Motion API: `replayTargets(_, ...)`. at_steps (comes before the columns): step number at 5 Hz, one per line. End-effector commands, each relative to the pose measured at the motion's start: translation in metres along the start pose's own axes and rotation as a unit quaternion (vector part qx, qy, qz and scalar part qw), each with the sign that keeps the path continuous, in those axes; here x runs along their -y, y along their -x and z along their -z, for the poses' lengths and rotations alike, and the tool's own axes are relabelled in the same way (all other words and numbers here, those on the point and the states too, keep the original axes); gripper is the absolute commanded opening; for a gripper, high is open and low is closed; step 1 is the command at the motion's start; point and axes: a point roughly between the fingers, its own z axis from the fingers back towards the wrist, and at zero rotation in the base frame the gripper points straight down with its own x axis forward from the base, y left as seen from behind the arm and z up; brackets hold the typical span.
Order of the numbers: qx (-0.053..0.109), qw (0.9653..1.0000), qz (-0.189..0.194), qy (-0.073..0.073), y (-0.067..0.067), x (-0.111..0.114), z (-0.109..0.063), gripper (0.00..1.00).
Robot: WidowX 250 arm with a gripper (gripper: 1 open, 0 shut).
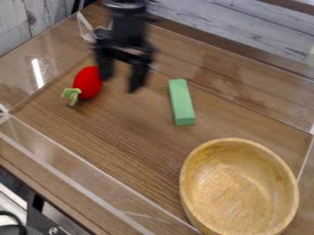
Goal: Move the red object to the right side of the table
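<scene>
My jaws hang released, pointing down, just right of the red object (88, 80) on the table (110, 138).

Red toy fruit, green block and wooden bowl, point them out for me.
red toy fruit (88, 80), camera view, on its red body
green block (182, 101), camera view, middle of its top face
wooden bowl (196, 163), camera view, on its left rim

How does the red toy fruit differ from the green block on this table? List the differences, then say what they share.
Colour: the red toy fruit is bright red with a small green stem; the green block is plain green.
Shape: the fruit is rounded, the block flat and rectangular.
Place: the fruit lies on the left, beside the gripper; the block lies near the middle.
Both rest on the wooden table, unheld.
</scene>
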Motion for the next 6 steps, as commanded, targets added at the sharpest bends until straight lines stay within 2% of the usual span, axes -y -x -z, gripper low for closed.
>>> replayTargets(1,0.05,0.9986,-0.01,-0.009,0.007,-0.041,-0.021,1.0)
replayTargets(2,0.06,0.9981,-0.012,-0.003,-0.002,-0.063,-0.008,1.0)
replayTargets(3,0.063,0.9979,-0.013,-0.003,-0.017,-0.072,0.008,1.0)
replayTargets(5,0.057,0.9978,-0.032,-0.003,-0.022,-0.074,0.025,1.0)
replayTargets(6,0.054,0.9977,-0.041,-0.004,-0.032,-0.063,0.028,1.0)
